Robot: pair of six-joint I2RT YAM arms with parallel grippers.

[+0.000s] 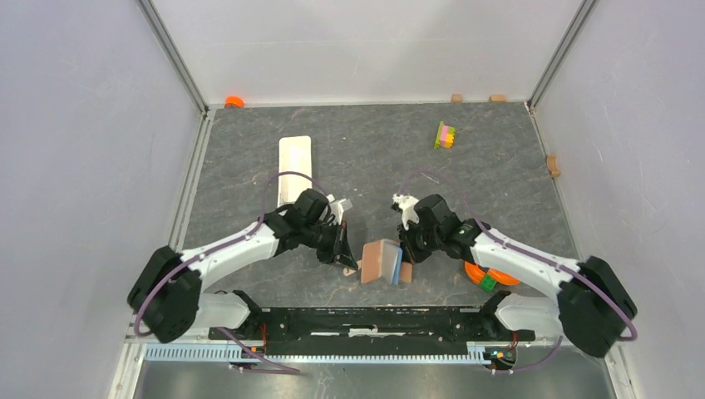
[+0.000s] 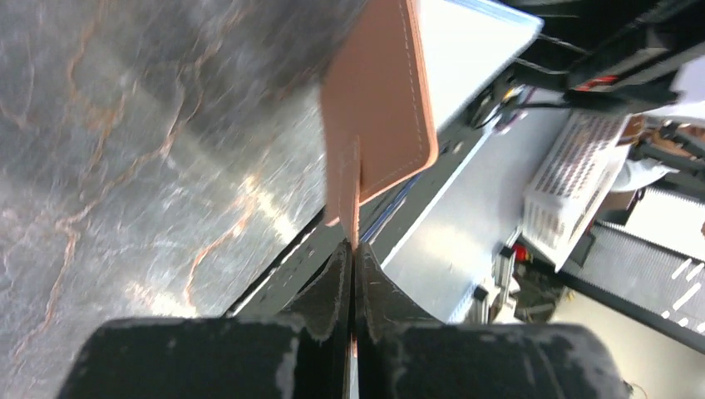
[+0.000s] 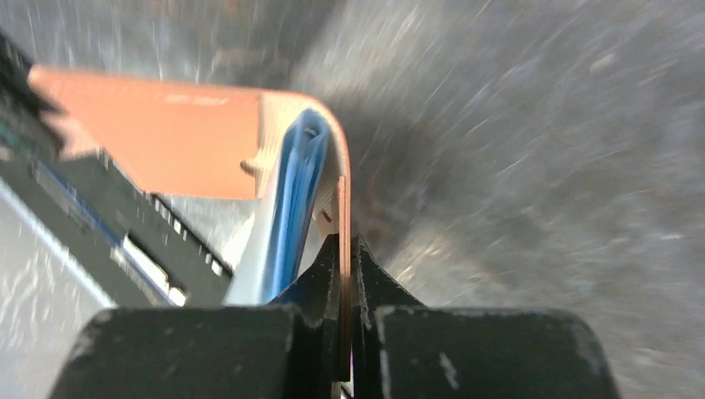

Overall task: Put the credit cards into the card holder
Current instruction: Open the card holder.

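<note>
Left claw (image 1: 346, 254) and right claw (image 1: 406, 253) each pinch one card holder (image 1: 380, 259) flap — propping it agape, its blue plastic sleeves between.

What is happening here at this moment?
Both arms hold the brown card holder between them, close to their bases. The left claw is shut on one flap and the right claw is shut on the other. Pale blue plastic sleeves sit between the flaps; whether they hold any cards cannot be told.
</note>
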